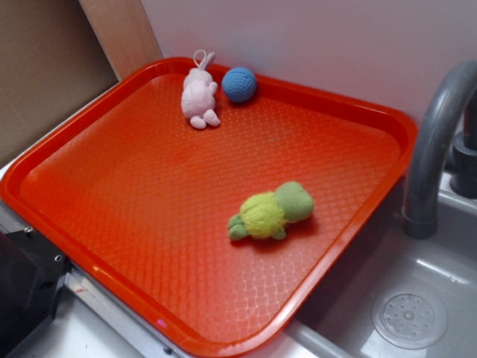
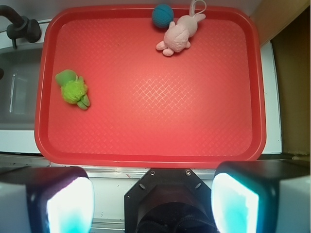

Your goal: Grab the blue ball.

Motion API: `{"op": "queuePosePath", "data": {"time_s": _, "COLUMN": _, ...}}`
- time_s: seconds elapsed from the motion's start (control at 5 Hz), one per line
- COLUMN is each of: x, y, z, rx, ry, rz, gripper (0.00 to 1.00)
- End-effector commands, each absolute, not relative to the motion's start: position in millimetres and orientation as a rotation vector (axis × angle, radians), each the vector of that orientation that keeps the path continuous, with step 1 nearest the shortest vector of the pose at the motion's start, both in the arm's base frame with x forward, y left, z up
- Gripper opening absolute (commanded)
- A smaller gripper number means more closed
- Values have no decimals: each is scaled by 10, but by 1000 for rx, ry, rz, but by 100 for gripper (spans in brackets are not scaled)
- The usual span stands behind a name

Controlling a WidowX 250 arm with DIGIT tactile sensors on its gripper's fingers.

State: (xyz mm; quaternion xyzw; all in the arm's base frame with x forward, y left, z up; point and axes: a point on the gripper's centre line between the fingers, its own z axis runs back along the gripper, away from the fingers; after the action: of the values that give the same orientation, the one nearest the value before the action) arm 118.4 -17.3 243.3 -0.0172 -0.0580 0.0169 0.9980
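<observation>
The claw [image 2: 152, 201] hangs wide open and empty above the near edge of the red tray [image 2: 146, 148]. Well away from it, at the far rim, the blue ball [image 2: 162, 15] lies beside a pink bunny [image 2: 178, 35], almost touching. A green turtle [image 2: 73, 89] lies apart.

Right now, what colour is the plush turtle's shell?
Yellow-green and fuzzy on the plush turtle, with darker green head and feet; clearest in the exterior view.
</observation>
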Motion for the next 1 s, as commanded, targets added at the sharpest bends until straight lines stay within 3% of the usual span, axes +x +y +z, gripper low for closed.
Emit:
{"op": "queuePosePath", "data": {"time_s": 0.0, "x": 1184, "y": -173, "z": 2433, "rx": -34, "ry": -116, "rz": 34, "gripper": 100}}
{"op": "queuePosePath", "data": {"time_s": 0.4, "x": 2198, "y": -177, "z": 2002, "rx": 107, "ry": -310, "rz": -73, "gripper": 100}}
{"op": "queuePosePath", "data": {"time_s": 0.6, "x": 2701, "y": -188, "z": 1625, "rx": 112, "ry": -368, "rz": -254, "gripper": 100}}
{"op": "queuePosePath", "data": {"time_s": 0.8, "x": 3017, "y": -58, "z": 1241, "rx": 97, "ry": -391, "rz": -338, "gripper": 100}}
